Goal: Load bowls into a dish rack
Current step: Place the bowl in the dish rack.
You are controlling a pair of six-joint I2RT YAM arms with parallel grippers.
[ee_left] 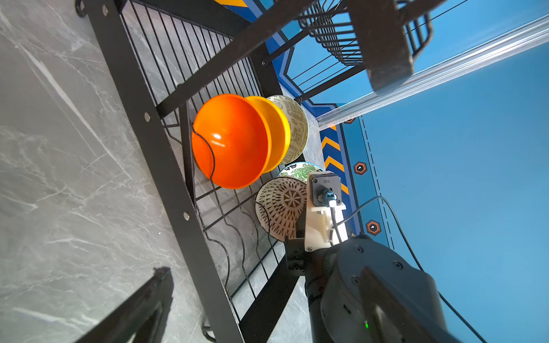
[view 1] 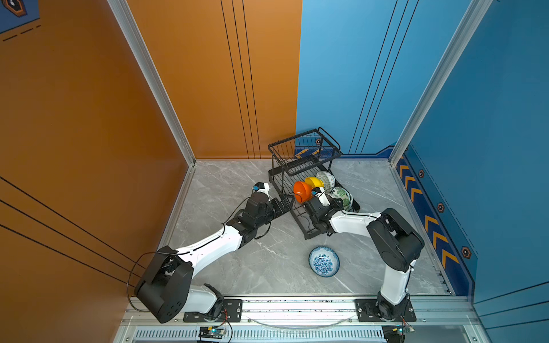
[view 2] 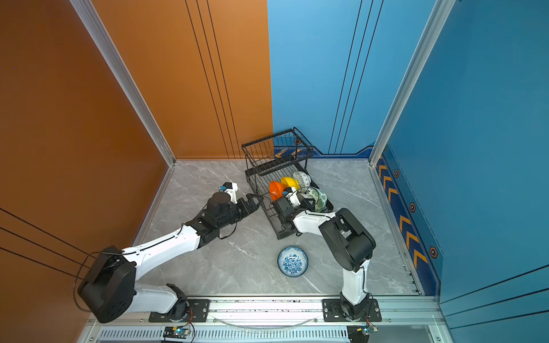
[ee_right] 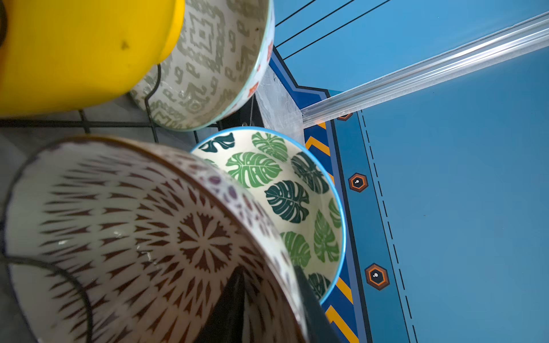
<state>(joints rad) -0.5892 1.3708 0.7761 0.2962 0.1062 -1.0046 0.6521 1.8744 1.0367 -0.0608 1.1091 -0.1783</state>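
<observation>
Bowls number five in the rack [ee_left: 166, 166], all on edge between the wires. Your right gripper [ee_right: 269, 282] straddles the wall of the lattice bowl [ee_right: 148, 237], one finger inside and one outside at the rim. The view there is too close and dark for me to tell whether the pads press or stand clear, so treat the bowl as possibly held. Just beyond it from the fingertips stands the leaf bowl [ee_right: 282, 184]. Off to one side of the jaws the grey bowl [ee_right: 208, 59], yellow bowl [ee_right: 74, 53] and orange bowl [ee_left: 231, 139] stand in a row, one close behind another. Your left gripper [view 2: 256, 201] is spread wide and empty, just outside the rack's long rail, fingertips towards the orange bowl. The blue bowl [view 1: 323, 262] lies mouth up on the table [view 1: 237, 267], well behind the right gripper, back toward that arm's base and apart from the rack. I judge the patterned bowls to be glazed ceramic: stiff, slick, fairly heavy, apt to chip against wire or each other. Take the blue bowl by its rim, one finger in and one out, deep enough that the glaze cannot slide. Draw the right jaws straight off the lattice rim so that bowl does not tip.
</observation>
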